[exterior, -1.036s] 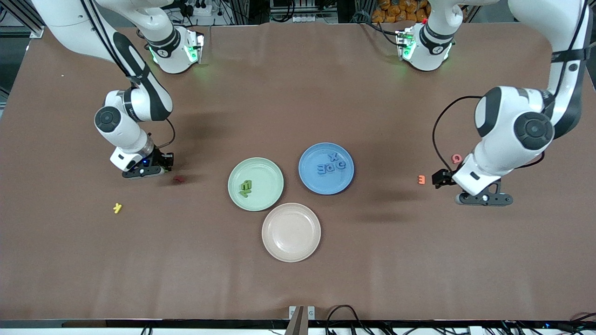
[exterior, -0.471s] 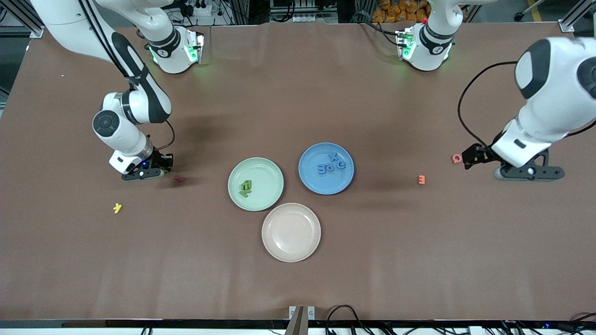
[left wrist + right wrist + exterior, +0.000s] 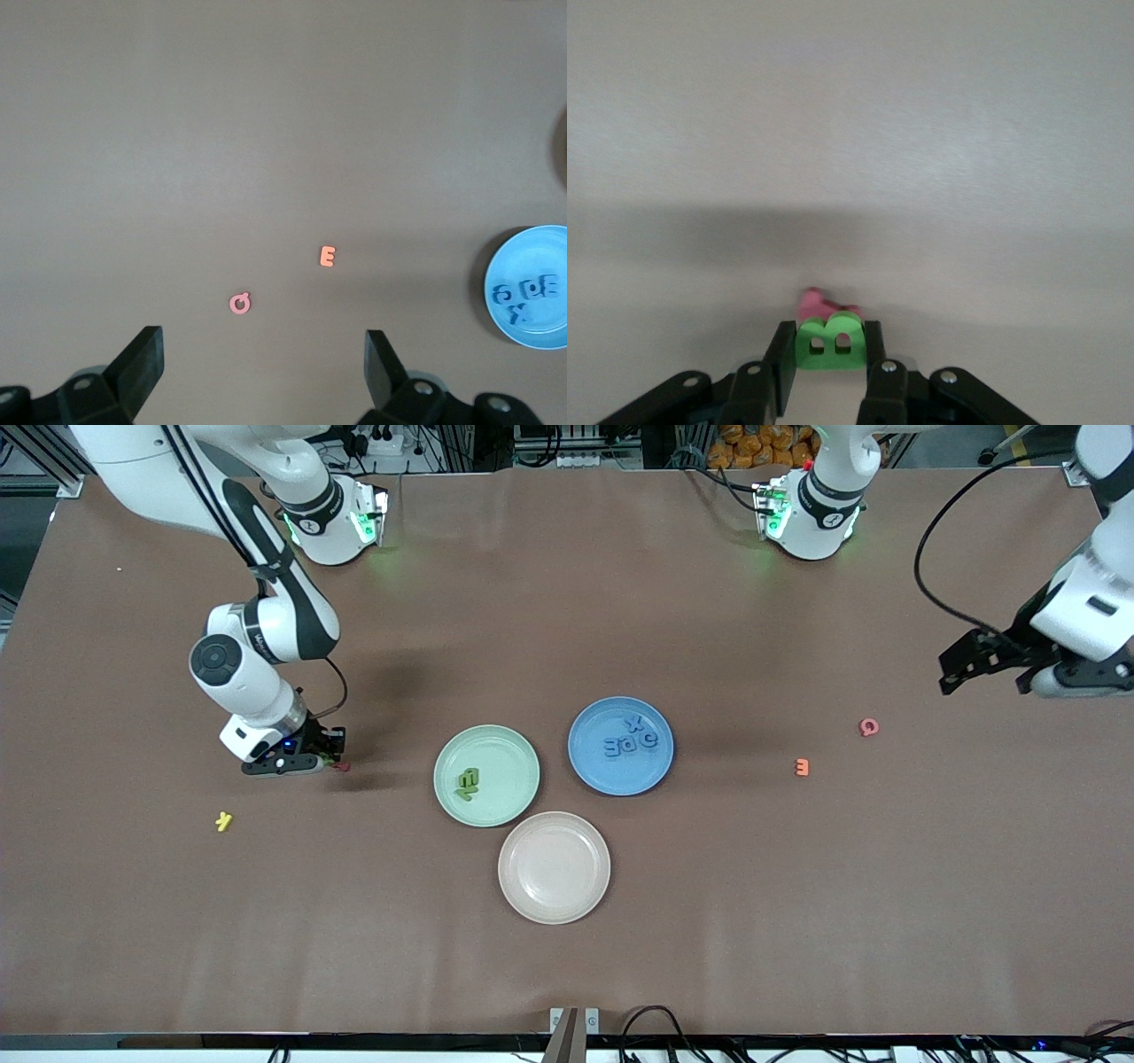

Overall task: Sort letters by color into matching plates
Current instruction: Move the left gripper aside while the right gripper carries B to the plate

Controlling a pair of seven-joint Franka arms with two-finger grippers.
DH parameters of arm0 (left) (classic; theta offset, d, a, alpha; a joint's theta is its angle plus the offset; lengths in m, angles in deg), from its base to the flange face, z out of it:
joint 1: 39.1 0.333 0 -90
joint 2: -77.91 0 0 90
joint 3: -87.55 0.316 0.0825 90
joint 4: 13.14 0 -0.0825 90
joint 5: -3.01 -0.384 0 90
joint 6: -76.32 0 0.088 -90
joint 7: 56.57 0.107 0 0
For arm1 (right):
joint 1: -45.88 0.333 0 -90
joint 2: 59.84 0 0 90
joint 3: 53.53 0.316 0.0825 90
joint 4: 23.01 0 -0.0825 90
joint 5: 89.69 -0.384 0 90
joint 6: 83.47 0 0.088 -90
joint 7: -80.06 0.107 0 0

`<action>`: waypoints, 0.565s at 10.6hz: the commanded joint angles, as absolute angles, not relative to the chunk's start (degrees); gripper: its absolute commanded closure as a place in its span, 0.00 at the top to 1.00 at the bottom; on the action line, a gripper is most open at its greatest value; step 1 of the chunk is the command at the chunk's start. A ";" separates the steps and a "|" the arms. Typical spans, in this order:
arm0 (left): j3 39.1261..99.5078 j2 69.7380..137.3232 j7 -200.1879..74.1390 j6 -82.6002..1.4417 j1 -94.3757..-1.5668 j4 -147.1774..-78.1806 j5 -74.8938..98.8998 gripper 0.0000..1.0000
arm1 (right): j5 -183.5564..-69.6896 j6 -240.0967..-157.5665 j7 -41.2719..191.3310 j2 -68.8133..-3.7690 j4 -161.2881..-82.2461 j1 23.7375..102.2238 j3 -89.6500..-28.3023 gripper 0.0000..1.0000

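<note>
Blue plate (image 3: 620, 745) and mint plate (image 3: 486, 775) held sorted letters, the beige-pink plate (image 3: 554, 867) none (four lay loose); right gripper (image 3: 829, 365) clamped a green B (image 3: 829, 340) beside the dark red letter (image 3: 343, 764); left gripper (image 3: 266, 365) hung wide.

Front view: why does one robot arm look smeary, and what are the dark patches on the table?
Front view: the left gripper and its arm look motion-blurred at the edge; soft dark patches are arm shadows, one beside the right gripper. Right wrist view: a broad shadow band crosses the table above the sharp green letter B.
</note>
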State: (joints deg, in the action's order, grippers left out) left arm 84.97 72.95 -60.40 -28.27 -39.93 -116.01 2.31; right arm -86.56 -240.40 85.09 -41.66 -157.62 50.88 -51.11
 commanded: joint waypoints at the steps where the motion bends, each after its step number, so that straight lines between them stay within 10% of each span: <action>1: 85.09 70.70 -59.83 -25.90 -39.54 -115.01 2.66 1.00 | -86.79 -238.52 93.74 -42.62 -155.73 54.83 -50.01 0.21; 6: 86.32 70.96 -54.29 -18.26 -39.62 -109.57 5.56 1.00 | -88.37 -229.47 108.69 -39.11 -144.49 64.85 -49.84 0.20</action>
